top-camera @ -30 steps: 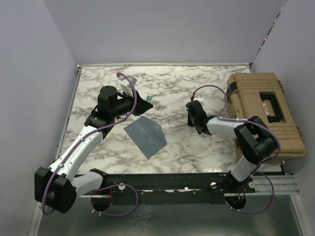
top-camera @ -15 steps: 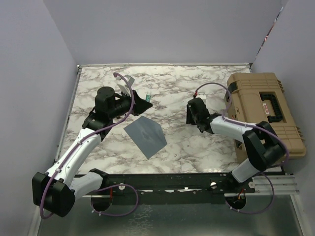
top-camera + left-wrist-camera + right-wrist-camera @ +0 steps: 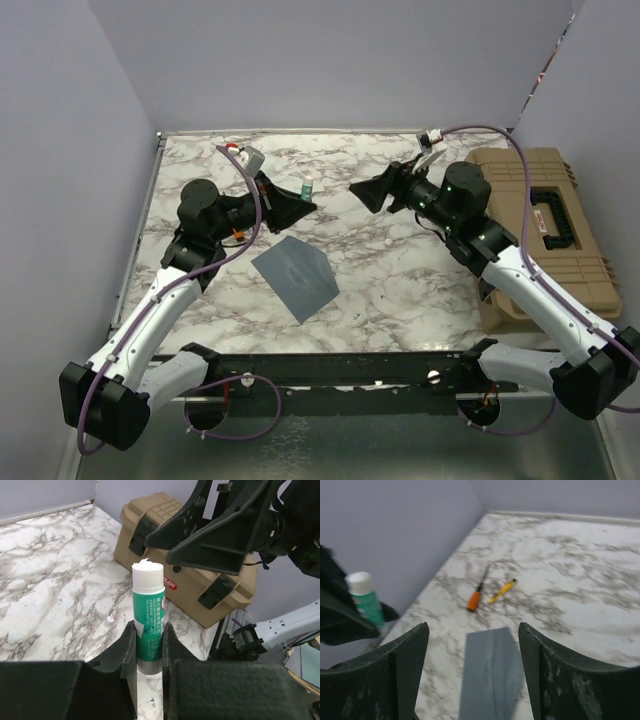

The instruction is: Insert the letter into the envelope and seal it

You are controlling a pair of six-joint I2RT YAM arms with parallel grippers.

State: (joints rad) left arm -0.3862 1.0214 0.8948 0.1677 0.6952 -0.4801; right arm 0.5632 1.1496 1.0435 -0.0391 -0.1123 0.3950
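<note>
Since the earlier frame the right arm has been lifting off the worktop and swinging toward the far side of the envelope, and the right tool has been widening from a narrow gap to a wide one. The left arm has been rising slightly, still carrying the glue stick. The envelope is lying flat on the worktop, slate grey-blue, with one corner pointing toward the arm bases, and neither tool is touching it. The left tool is hovering above and beyond the far corner of the envelope, its jaws standing narrow and clamping the lower body of the glue stick. The stick is standing upright between the fingers, with its green label and white top projecting past the fingertips. The right tool is hovering beyond the envelope on its far right side, raised off the worktop, with both fingers spread wide and holding nothing. The two tools are facing each other, near but apart. In the right wrist view, an orange-handled screwdriver and a yellow pen are lying on the worktop just past the envelope's far end, close together but not touching. A tan case is sitting well to the right of the envelope.
</note>
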